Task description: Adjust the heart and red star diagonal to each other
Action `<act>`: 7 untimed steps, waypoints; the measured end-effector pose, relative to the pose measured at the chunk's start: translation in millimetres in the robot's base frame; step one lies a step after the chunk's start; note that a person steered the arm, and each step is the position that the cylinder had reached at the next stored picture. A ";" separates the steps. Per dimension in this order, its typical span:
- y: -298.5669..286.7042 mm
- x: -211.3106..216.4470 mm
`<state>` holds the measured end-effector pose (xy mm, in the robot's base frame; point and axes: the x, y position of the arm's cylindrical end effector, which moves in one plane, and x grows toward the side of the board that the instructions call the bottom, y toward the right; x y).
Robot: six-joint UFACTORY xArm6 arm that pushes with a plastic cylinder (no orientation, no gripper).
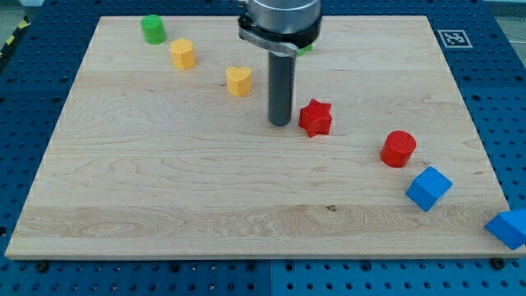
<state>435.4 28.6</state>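
Note:
The yellow heart lies on the wooden board at the upper middle. The red star lies to its lower right, near the board's middle. My tip rests on the board between them, just left of the red star and to the lower right of the heart. It stands close to the star; I cannot tell if it touches it.
A green cylinder and a yellow pentagon-like block sit at the upper left. A green block is mostly hidden behind the arm. A red cylinder and two blue blocks lie at the right, the last at the board's edge.

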 end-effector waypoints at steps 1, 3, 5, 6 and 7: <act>24.9 0.0; -0.3 -17.4; -61.3 -69.9; -60.0 -75.2; 2.5 -73.3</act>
